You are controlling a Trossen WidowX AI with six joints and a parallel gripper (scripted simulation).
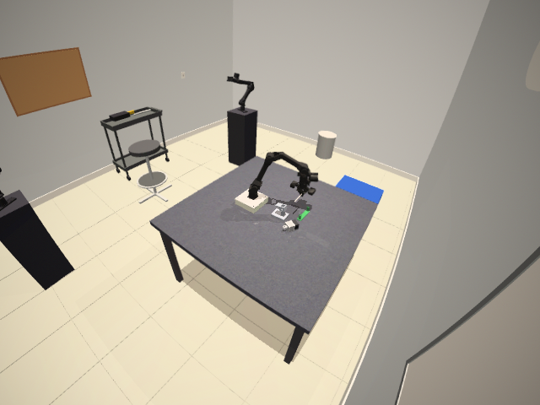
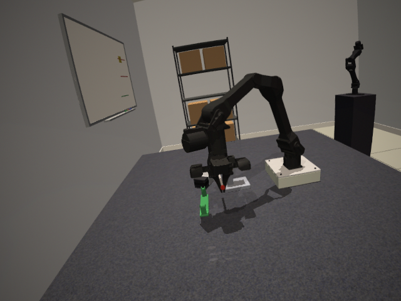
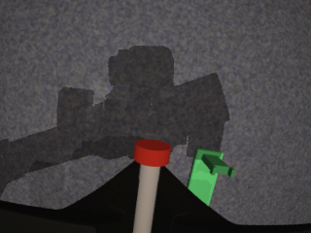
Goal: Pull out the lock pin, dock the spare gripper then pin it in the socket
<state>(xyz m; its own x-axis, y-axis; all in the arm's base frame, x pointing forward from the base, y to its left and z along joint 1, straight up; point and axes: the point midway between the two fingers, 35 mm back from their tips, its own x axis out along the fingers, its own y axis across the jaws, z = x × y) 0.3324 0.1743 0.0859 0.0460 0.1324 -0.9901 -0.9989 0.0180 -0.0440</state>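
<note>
The claw point(image 1: 300, 194) point(image 2: 222, 190) is closed on the lock pin point(image 1: 299, 197) point(image 2: 221, 180) point(image 3: 147, 201), a pale shaft with a red head, held up off the table — the head shows at the fingertips in the exterior view. In the wrist view the bottom edge cuts off the shaft, and the dark fingers run out of frame too. From above, the pin is only a thin pale stroke, its head too small to make out.

The white mount point(image 1: 279, 213) point(image 2: 243, 183) stands on the table near the arm's pale base point(image 1: 251, 206) point(image 2: 299, 177); in the exterior view the claw hides part of it, and its socket is hard to read. The spare gripper point(image 1: 289, 225) point(image 2: 201, 182), white and black, lies beside the mount, undocked, and is mostly hidden in that same view. A green bracket point(image 1: 304, 213) point(image 2: 203, 205) point(image 3: 203, 182) sits near both; one end is lost behind a finger in the wrist view.

The table point(image 1: 244, 252) point(image 2: 207, 275) has a dark, speckled top, with the arm's shadow across it. Around it are grey walls and a cream tiled floor — seen from above, a cart and stool are at left, a bin at the far side and a blue mat beyond the table at right.
</note>
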